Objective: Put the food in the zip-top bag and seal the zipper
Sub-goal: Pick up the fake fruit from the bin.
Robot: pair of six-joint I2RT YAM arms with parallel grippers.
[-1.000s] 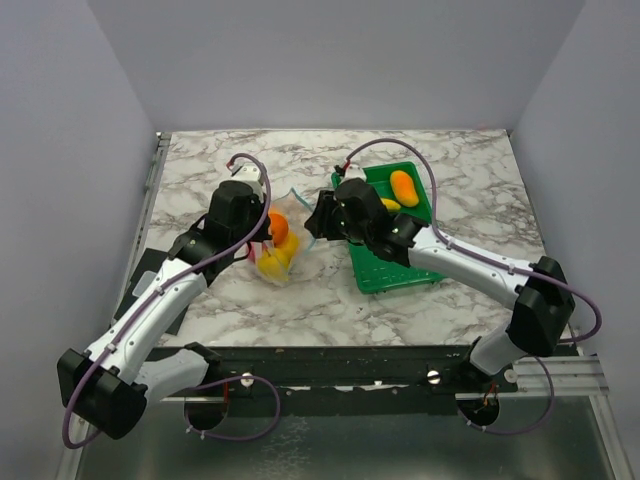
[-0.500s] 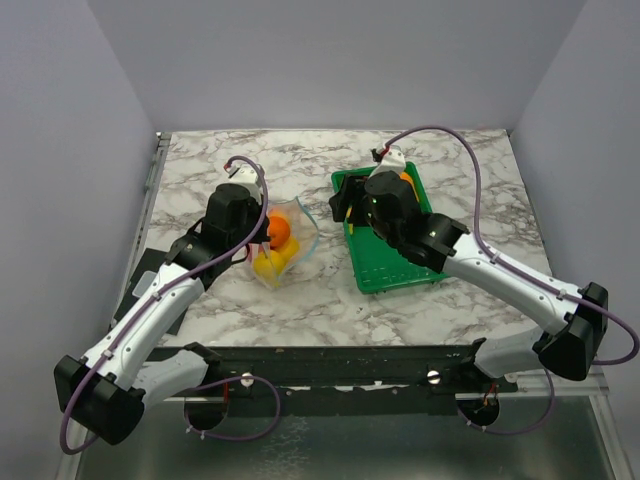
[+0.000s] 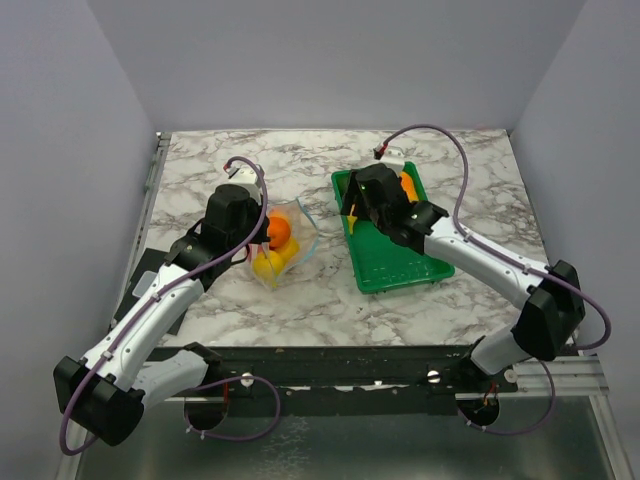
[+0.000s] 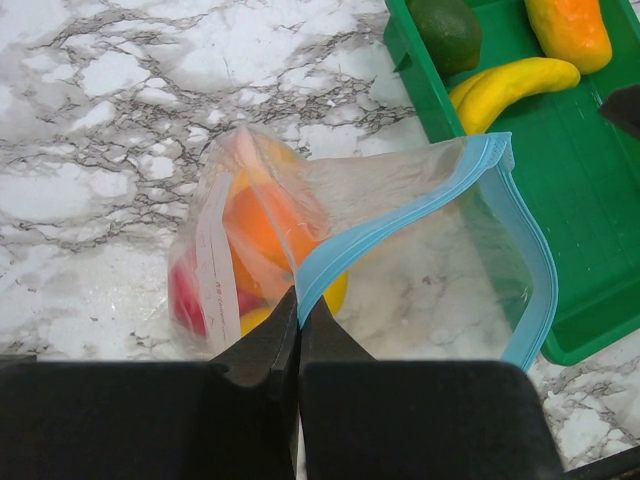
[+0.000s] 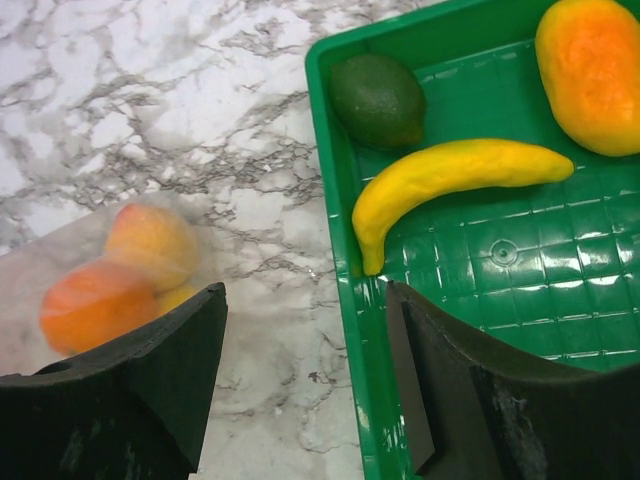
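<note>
Zip-top bag [image 4: 420, 270] lies on the marbled desk [image 4: 100, 120] just beside the green tray [image 5: 345, 330], its mouth open toward the tray side, an orange [image 4: 262, 225] and a red piece [image 4: 185, 300] already inside. We see the left tool [image 4: 298, 312] pinched shut on one lip of the light blue zipper [image 4: 400, 215]; the other lip curves away with nothing holding it. The right tool [image 5: 302, 295] hangs wide and empty over the tray's left wall, one finger above the desk and one above the tray. The banana [image 5: 450, 180], the dark green piece [image 5: 378, 100] and an orange-yellow piece [image 5: 590, 70] lie in the tray ahead of it.

We judge the tray wall the first hazard: a straight descent from here could land a finger on the rim and shove or tip the tray. The banana's tip rests close against that wall, leaving little room for a finger beside it. It is also long, so it could snag the free lip on entry and fold the mouth shut. A thin pinch on crinkly plastic may slip under that push, letting the bag sag and the fruit inside roll out
</note>
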